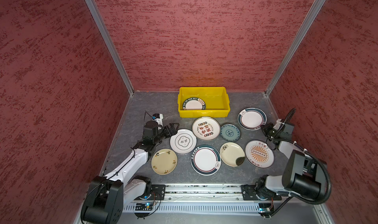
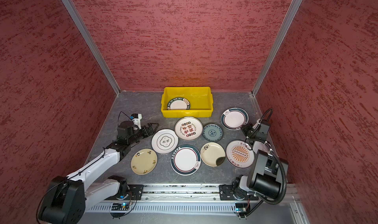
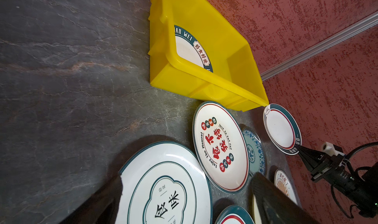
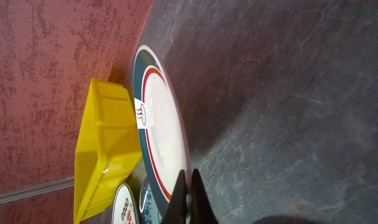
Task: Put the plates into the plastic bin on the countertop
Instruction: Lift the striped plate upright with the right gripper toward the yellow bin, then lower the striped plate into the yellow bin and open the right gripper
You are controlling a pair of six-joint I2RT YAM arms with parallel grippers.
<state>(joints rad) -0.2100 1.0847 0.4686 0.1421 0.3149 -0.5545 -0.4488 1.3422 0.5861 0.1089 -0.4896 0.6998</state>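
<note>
One plate of nine is in: the lettered teal-rimmed plate (image 1: 194, 104) lies in the yellow bin (image 1: 204, 113) at the back edge of the countertop (image 1: 147, 110). Eight lie outside it. Your right gripper (image 4: 188, 171) grips the teal-banded plate (image 1: 252, 118) by its rim near the right edge; your left gripper (image 1: 173, 129) gapes, empty.

Left arm (image 1: 131, 163): white shells, black joints, thin black cable (image 1: 133, 154).
Right arm (image 1: 286, 149): white shells, ribbed black hose (image 1: 326, 171), white zip ties (image 1: 304, 150).
Fingers (image 4: 177, 196): black, tapering to points.
Behind fingers: white camera block (image 3: 331, 148).
Bases (image 1: 158, 189): black plates, blue lights (image 1: 146, 197).
</note>
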